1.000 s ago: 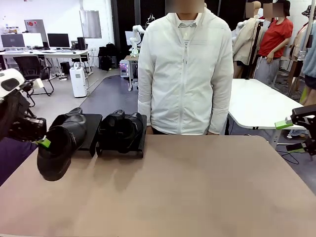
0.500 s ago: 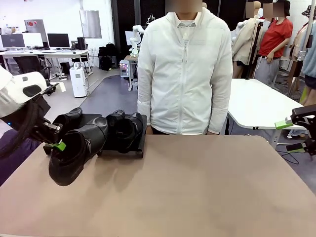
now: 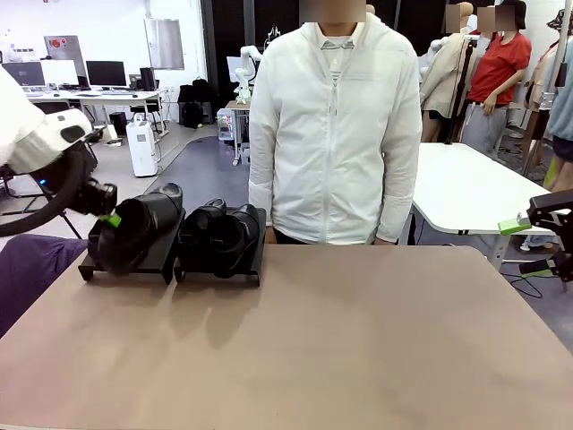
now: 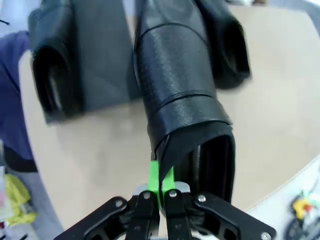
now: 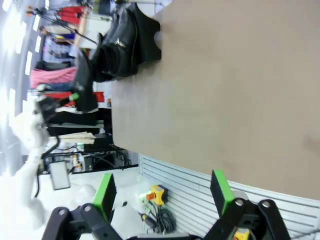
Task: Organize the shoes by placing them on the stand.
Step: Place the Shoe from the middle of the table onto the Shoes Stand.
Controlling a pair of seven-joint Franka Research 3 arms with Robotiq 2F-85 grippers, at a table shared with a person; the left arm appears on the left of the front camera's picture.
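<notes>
Left gripper (image 4: 160, 186) is pinching the heel rim of 1 loafer (image 3: 134, 231) between closed green pads, holding it over the left rack (image 3: 163, 260). 2 shoes (image 3: 218, 235) are sitting on the right rack (image 3: 257, 260). Right gripper (image 5: 162, 192) is hanging spread wide, grasping nothing, off the table (image 3: 358, 340).

- The front view looks level across the tabletop (image 3: 358, 340) at the person (image 3: 336, 125) standing at its far edge
- The left wrist view looks steeply down, very close, on a shoe (image 4: 182, 100) and the stand (image 4: 102, 65) near the far-left corner
- The right wrist view, rolled sideways, looks from well off along the tabletop; all three share the stand
</notes>
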